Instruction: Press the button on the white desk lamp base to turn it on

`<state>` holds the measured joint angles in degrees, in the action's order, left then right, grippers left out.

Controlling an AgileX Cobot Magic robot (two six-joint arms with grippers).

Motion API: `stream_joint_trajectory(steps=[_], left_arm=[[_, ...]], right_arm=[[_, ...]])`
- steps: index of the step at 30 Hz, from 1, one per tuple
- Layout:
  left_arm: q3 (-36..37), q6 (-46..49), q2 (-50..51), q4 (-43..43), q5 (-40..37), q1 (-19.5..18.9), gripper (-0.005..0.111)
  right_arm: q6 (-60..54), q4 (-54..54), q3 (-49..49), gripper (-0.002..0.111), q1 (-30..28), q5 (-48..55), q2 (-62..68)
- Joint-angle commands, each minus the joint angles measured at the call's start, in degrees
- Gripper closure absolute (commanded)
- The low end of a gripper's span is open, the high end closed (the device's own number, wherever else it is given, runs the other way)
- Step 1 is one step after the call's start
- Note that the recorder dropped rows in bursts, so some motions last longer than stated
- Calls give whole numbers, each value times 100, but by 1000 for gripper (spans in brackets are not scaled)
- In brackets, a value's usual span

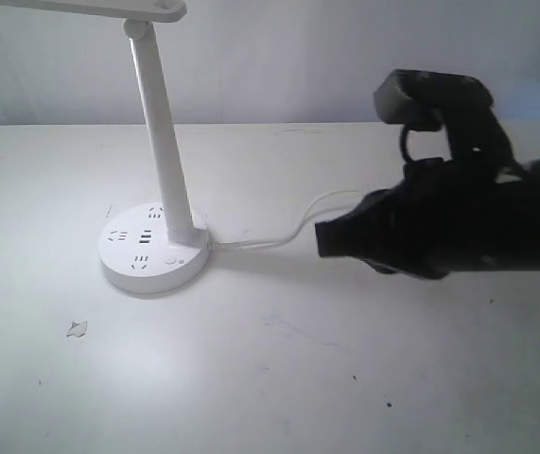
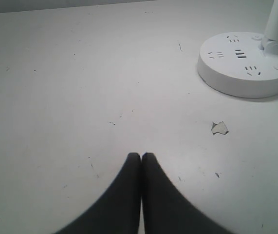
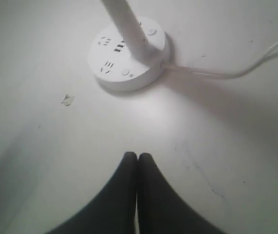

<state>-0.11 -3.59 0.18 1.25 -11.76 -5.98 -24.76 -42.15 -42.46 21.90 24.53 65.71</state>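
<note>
Your right gripper has its two fingers pressed together, holding nothing. It hovers to the right of the white desk lamp base, well apart from it. The button sits on the near side of the base, just beside the upright arm. Your left gripper is pinched together too, holding nothing.

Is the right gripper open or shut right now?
Shut. In the right wrist view the right gripper shows its dark jaws meeting with no gap and nothing between them, apart from the white desk lamp base.
</note>
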Motion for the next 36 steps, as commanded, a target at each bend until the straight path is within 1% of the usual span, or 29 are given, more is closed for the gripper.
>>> stream_joint_trajectory(steps=[1, 4, 5, 6, 7, 9, 10, 11, 14, 16, 18, 20, 22, 23, 25, 26, 27, 28, 29, 30, 31, 34, 36], left_arm=[[11, 0, -18, -3, 22, 47, 107], [11, 0, -18, -3, 22, 47, 107], [11, 0, -18, -3, 22, 47, 107], [11, 0, -18, -3, 22, 47, 107], [11, 0, -18, -3, 22, 47, 107], [11, 0, -18, -3, 22, 47, 107], [11, 0, -18, -3, 22, 47, 107], [11, 0, -18, -3, 22, 47, 107], [11, 0, -18, -3, 22, 47, 107], [11, 0, -18, -3, 22, 47, 107], [11, 0, -18, -3, 22, 47, 107], [11, 0, -18, -3, 22, 47, 107], [11, 0, -18, -3, 22, 47, 107], [11, 0, -18, -3, 22, 47, 107], [11, 0, -18, -3, 22, 47, 107], [11, 0, -18, -3, 22, 47, 107], [11, 0, -18, -3, 22, 47, 107], [11, 0, -18, -3, 22, 47, 107], [11, 0, -18, -3, 22, 47, 107], [11, 0, -18, -3, 22, 47, 107], [11, 0, -18, -3, 22, 47, 107], [11, 0, -18, -3, 22, 47, 107], [11, 0, -18, -3, 22, 47, 107]], right_arm=[[-178, 190, 369, 108, -24, 891, -1037], [-194, 615, 389, 108, -24, 1593, -1679], [-194, 941, 389, 108, -24, 1821, -2016], [-203, 1105, 389, 108, -24, 1878, -2206], [-217, 1600, 389, 108, -24, 1929, -2587], [-217, 2025, 389, 108, -24, 1950, -3074], [-217, 2057, 389, 108, -24, 1950, -3228], [-201, 2383, 389, 108, -24, 1990, -3534], [-142, 2612, 389, 108, -24, 1938, -3968], [8, 2639, 400, 108, -24, 1780, -4026], [200, 2639, 606, 108, -24, 1321, -4026], [214, 2639, 1105, 108, -24, 495, -4026], [214, 2639, 1768, 108, -24, -536, -4026], [214, 2639, 2026, 108, -24, -847, -4044], [261, 2471, 3026, 108, -24, -2308, -4433], [300, 2362, 3268, 108, -34, -2590, -4647], [506, 2213, 3659, 108, -152, -2995, -5107], [638, 2103, 3842, 108, -283, -3121, -5372], [1023, 2101, 4120, 108, -720, -3193, -5865], [1238, 2101, 4211, 108, -1007, -3193, -6080], [1563, 2101, 4246, 108, -1552, -3193, -6394], [1757, 2113, 4246, 108, -2166, -3037, -6571], [1738, 2140, 4246, 108, -2349, -2962, -6571]])
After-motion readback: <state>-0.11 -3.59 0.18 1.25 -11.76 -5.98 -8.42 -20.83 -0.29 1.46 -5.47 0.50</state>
